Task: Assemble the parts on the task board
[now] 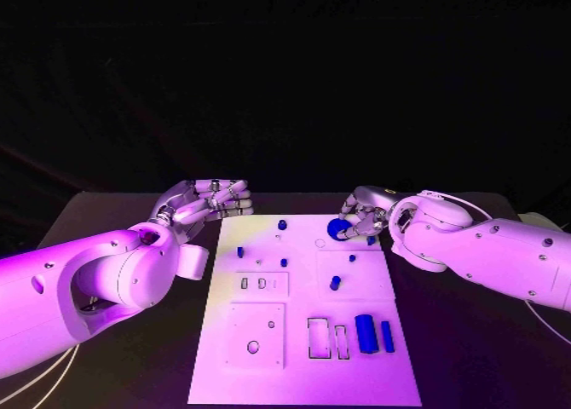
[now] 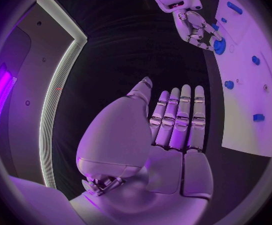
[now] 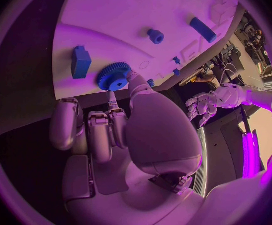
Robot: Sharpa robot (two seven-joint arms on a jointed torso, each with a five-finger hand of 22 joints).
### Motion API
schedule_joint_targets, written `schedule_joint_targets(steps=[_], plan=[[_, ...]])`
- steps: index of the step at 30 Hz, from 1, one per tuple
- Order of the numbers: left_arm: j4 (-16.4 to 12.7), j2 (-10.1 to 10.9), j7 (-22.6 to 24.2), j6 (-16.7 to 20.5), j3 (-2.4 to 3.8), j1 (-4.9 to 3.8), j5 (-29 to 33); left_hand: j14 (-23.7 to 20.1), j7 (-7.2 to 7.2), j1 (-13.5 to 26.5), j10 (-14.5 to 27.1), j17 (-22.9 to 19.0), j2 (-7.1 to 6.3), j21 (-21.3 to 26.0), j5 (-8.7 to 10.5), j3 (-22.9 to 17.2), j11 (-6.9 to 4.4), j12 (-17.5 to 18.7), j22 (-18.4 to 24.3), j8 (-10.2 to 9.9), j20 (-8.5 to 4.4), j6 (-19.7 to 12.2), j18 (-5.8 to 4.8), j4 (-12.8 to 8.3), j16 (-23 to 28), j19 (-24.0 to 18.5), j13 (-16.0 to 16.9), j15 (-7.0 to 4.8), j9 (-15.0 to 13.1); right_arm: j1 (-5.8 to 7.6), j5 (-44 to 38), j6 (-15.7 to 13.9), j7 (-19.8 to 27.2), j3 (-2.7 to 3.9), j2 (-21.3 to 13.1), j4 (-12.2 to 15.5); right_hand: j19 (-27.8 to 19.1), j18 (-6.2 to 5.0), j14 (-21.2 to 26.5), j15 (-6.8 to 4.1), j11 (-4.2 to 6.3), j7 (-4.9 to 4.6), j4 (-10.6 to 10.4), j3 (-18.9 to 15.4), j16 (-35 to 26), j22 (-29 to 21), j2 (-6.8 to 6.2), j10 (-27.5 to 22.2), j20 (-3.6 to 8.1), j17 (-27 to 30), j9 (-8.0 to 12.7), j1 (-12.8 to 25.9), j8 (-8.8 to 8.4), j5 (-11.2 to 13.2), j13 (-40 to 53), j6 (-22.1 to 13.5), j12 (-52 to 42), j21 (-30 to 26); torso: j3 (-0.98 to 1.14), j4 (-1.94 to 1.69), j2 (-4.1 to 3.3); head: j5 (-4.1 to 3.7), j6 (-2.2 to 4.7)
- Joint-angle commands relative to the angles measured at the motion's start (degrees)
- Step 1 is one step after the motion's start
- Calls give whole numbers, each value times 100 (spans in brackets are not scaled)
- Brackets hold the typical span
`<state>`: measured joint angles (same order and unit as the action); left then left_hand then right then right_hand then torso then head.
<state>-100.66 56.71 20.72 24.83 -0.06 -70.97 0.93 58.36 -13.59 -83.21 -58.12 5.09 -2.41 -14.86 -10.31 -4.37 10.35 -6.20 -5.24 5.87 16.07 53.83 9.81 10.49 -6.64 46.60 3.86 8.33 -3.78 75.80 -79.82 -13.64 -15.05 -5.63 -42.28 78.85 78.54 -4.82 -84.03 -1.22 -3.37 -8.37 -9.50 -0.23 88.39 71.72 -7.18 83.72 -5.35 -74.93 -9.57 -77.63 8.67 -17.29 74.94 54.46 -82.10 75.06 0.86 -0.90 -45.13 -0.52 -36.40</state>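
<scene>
Off the board's left edge, the left robot hand [image 1: 210, 202] hovers over the black tabletop [image 1: 138, 341] with fingers straight, side by side, holding nothing, seemingly kept clear. The white task board [image 1: 224, 375] lies mid-table. At its far right corner, the right robot hand [image 1: 363, 217] pinches a blue gear [image 1: 340, 229] just above the board, apparently to seat it.

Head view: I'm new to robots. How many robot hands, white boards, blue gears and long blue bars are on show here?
Robot hands: 2, the left hand and the right hand
Task board: 1
Blue gear: 1
Long blue bars: 2
Total: 6
</scene>
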Motion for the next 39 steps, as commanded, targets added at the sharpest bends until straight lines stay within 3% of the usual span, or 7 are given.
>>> schedule_joint_targets(steps=[1,11,18,23,30,39], plan=[[3,-11,19,-97,4,-10,8,-8,-29,8,6,0,40,30,1,29,45,35,7,-29,29,-9,61,-9,24,-13,-7,32,5,-15,-171,171,-75,-3,15,-34,44,50,-537,55,-1,18,-3,-8,44,16,37,126,-14,-1230,-10,-57,44,-6,755,17,-52,19,1,2,1,4,-19],[19,-17,7,-100,4,-10,8,-13,-32,3,9,-1,43,34,1,28,47,42,10,-34,30,-10,60,-13,35,-20,-7,35,4,-40,-222,259,-90,-4,20,-80,69,59,-541,51,7,29,16,12,55,73,90,152,-12,-1255,-26,-111,90,-21,811,69,-107,56,2,3,1,8,-42],[22,-19,1,-103,4,-10,8,-13,-32,3,9,-1,43,34,1,28,47,42,10,-34,30,-10,60,-13,35,-20,-7,35,4,-57,-224,265,-65,-7,41,-100,79,62,-544,26,41,72,60,110,65,115,223,197,4,-1274,-59,-214,187,27,896,274,-191,76,6,0,0,11,-56],[23,-18,-6,-106,4,-10,8,-13,-32,3,9,-1,43,34,1,28,47,42,10,-34,30,-10,60,-13,35,-20,-7,35,4,-69,-389,143,-57,-9,54,-85,99,68,-547,-51,127,180,108,288,70,172,374,236,58,-1286,-85,-332,265,227,959,588,-251,107,4,5,3,9,-60],[24,-20,-15,-113,4,-9,8,-15,-33,-3,10,-1,48,36,0,24,48,46,12,-37,31,-10,59,-16,40,-23,-7,36,4,-85,-760,-203,-153,-9,69,-33,129,81,-550,-104,187,248,101,356,76,235,400,258,108,-1300,-91,-313,288,251,989,759,-279,148,6,-2,2,1,-51],[30,-19,-30,-122,4,-9,8,-16,-34,-7,11,-2,52,37,-1,22,49,48,13,-39,31,-10,59,-18,44,-25,-6,37,4,-98,-1085,-591,-280,-9,64,119,183,102,-555,-120,206,268,84,367,85,322,391,279,125,-1320,-90,-279,286,251,1015,806,-305,217,6,-1,5,5,-29]])
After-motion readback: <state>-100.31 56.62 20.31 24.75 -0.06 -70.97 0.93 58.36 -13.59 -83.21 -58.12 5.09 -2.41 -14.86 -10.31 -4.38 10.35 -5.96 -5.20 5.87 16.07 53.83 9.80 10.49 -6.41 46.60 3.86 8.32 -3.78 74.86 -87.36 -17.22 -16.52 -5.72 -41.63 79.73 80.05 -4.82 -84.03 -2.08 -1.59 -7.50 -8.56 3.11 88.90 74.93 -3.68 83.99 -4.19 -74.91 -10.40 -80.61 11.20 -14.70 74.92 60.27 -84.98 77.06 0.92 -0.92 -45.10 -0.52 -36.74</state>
